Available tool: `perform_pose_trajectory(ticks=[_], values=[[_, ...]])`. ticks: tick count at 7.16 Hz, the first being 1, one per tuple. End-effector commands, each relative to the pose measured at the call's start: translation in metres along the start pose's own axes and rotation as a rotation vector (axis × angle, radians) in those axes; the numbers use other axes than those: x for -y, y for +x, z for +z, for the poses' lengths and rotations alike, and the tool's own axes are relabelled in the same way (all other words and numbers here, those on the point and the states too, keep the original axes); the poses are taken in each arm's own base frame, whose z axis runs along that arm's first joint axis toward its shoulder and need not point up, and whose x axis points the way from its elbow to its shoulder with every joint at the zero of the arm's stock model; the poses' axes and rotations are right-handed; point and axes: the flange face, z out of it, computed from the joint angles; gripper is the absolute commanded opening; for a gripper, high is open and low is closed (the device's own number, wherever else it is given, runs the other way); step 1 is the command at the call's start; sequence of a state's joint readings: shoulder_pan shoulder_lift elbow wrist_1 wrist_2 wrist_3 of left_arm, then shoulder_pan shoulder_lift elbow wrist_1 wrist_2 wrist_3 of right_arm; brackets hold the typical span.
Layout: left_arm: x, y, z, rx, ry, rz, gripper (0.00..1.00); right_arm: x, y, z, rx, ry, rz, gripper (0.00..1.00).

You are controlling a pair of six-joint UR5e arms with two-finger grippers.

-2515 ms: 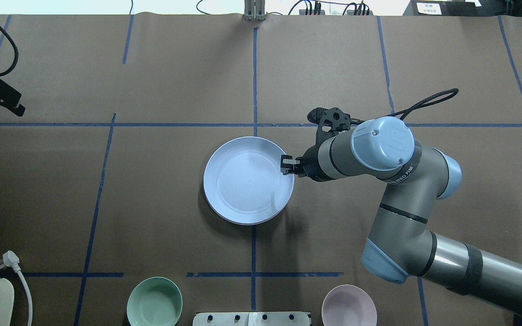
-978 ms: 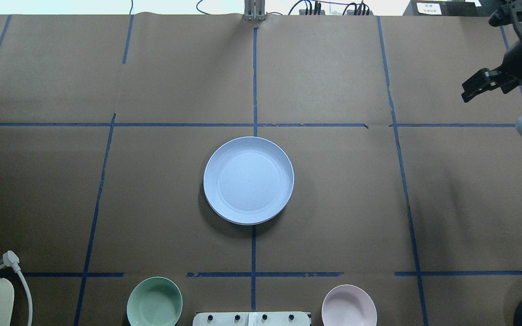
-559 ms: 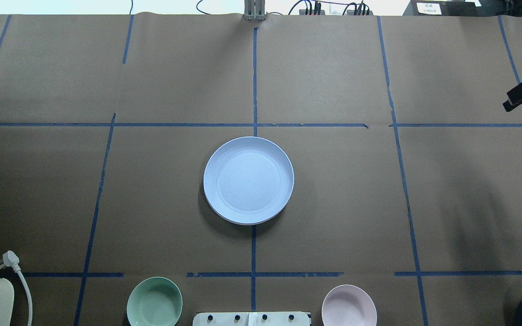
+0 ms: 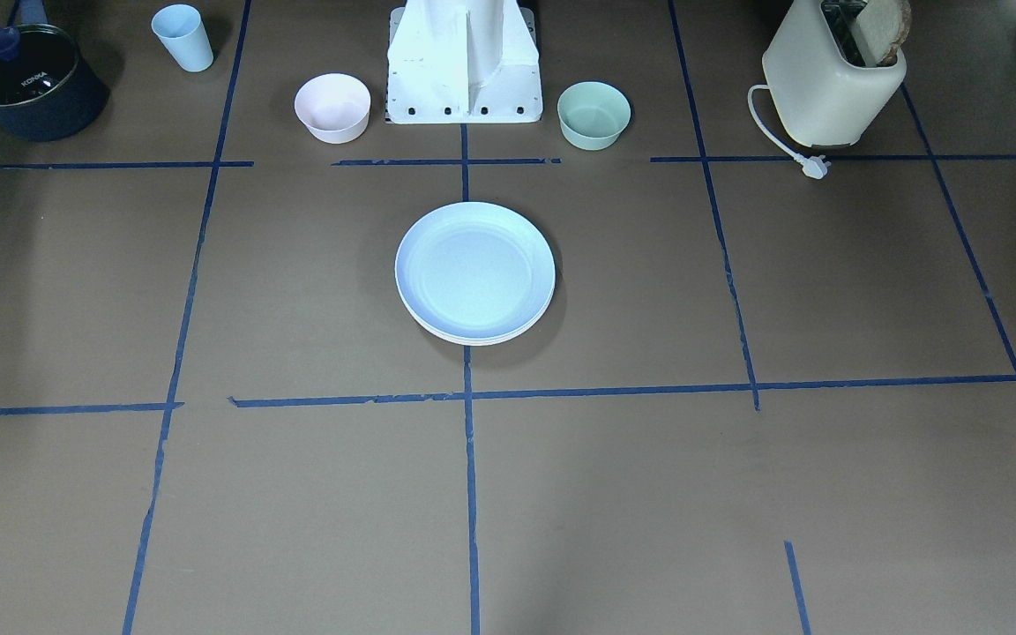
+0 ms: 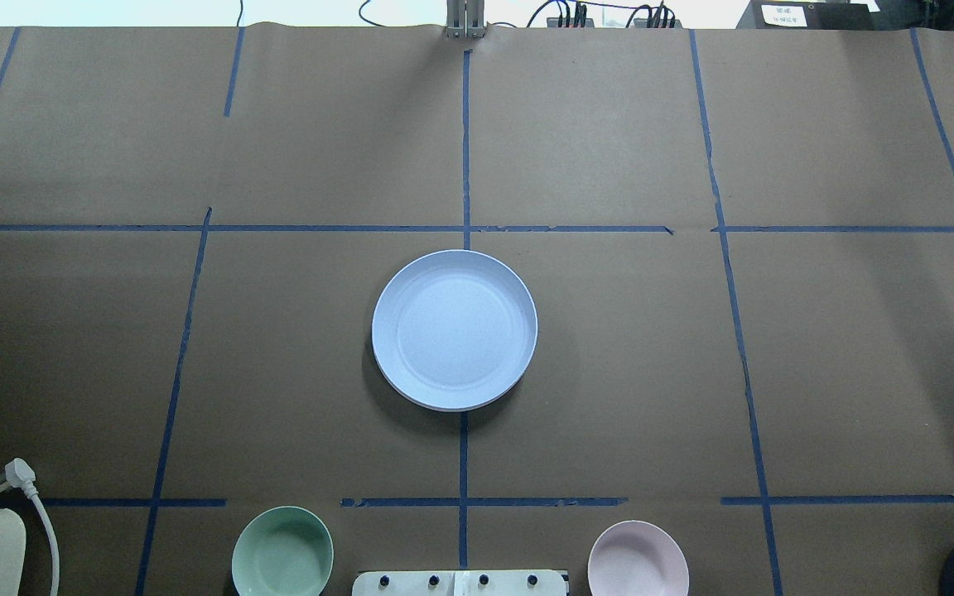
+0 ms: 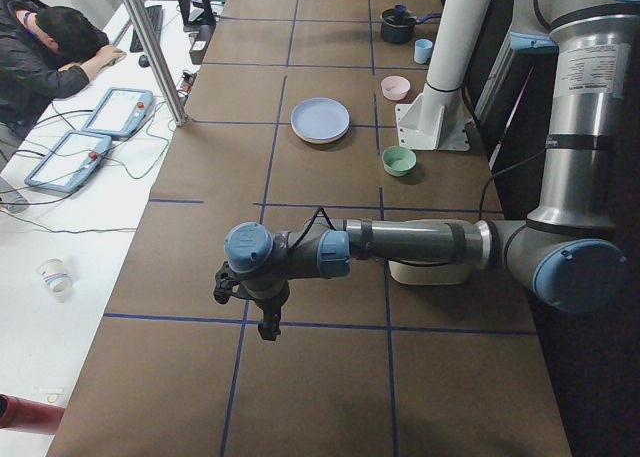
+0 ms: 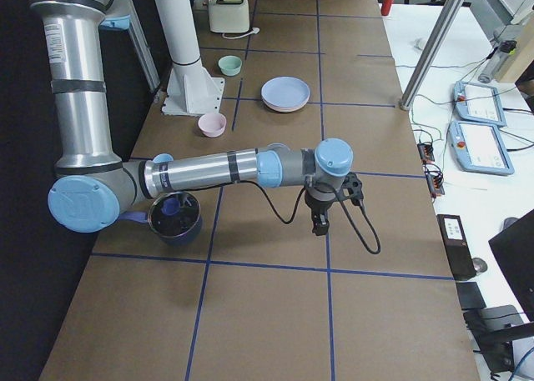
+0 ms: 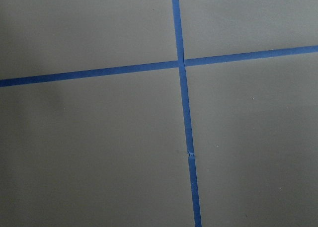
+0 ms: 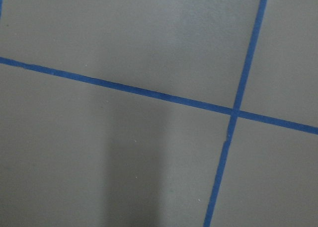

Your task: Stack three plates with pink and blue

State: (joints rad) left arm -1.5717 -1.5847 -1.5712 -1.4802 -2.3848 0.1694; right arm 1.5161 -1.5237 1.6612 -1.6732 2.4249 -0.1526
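Looking at the desk [image 5: 651, 348]: you find one pile only, at its middle, on the central tape line [image 5: 464, 149].
The arms: the left arm [image 6: 420, 245] and the right arm [image 7: 209, 171] stand at the desk ends, well apart from the pile.
The plates [image 4: 474, 273]: the blue plate [image 5: 455, 329] lies on top and pale rims show under its edge. I judge the stack finished, though pink is hard to confirm.
The left hand [image 6: 268, 325]: holds no plate; open or closed, I cannot tell.
The right hand [image 7: 321, 223]: likewise, I cannot tell.
Left to do: probably nothing.
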Motion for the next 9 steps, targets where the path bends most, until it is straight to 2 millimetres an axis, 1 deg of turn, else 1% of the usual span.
perform_pose_trajectory(ticks=[1,2,3,4,5,6,7,9], values=[[0.0,0.001,0.0,0.0,0.0,0.001,1.0,-0.019,0.037,0.004,0.017,-0.004,0.028,1.0],[0.0,0.0,0.0,0.001,0.0,0.001,1.0,-0.03,0.04,0.008,0.02,-0.01,0.039,1.0],[0.0,-0.001,0.001,0.001,-0.002,-0.001,1.0,-0.032,0.041,0.009,0.012,-0.01,0.043,1.0],[0.001,0.001,0.0,0.0,0.001,0.002,1.0,-0.046,0.051,0.017,-0.009,-0.029,0.07,1.0],[0.001,0.0,0.0,0.001,0.0,-0.001,1.0,-0.055,0.055,0.02,-0.02,-0.018,0.063,1.0],[0.002,0.001,-0.001,0.001,0.002,0.0,1.0,-0.064,0.066,0.016,-0.025,0.011,0.072,1.0],[0.002,0.001,-0.001,0.0,0.002,0.0,1.0,-0.064,0.07,0.008,-0.027,0.032,0.112,1.0],[0.0,-0.001,0.002,0.001,-0.002,0.0,1.0,-0.06,0.07,0.001,-0.026,0.047,0.133,1.0]])
